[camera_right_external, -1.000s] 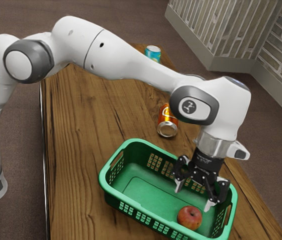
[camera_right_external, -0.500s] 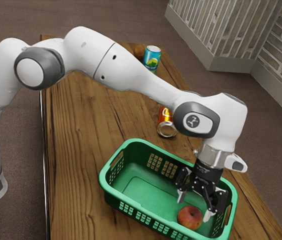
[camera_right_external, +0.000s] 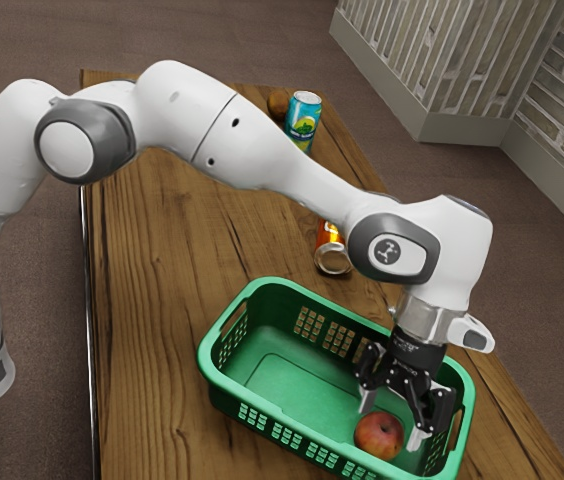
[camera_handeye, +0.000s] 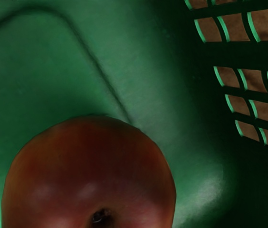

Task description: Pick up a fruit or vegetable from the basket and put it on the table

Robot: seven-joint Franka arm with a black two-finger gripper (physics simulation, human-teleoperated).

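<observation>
My gripper [camera_right_external: 391,424] is down inside the green basket [camera_right_external: 272,402], its fingers apart, one on each side of the red apple [camera_right_external: 379,436] as the exterior view shows it. No firm contact from both sides can be made out. The apple rests on the basket floor near the end at the exterior view's right. In the wrist view the apple [camera_handeye: 89,171] is large and close under my hand, stem hollow visible, with the basket's green floor [camera_handeye: 34,85] around it.
An orange can [camera_right_external: 332,250] lies on the wooden table [camera_right_external: 172,300] just beyond the basket. Farther off stand a blue-green can [camera_right_external: 303,118] and a brownish round thing [camera_right_external: 279,103] beside it. The basket's walls rise close around my gripper.
My hand has come down into the basket, bringing the fingers around the apple. The apple has stayed in place.
</observation>
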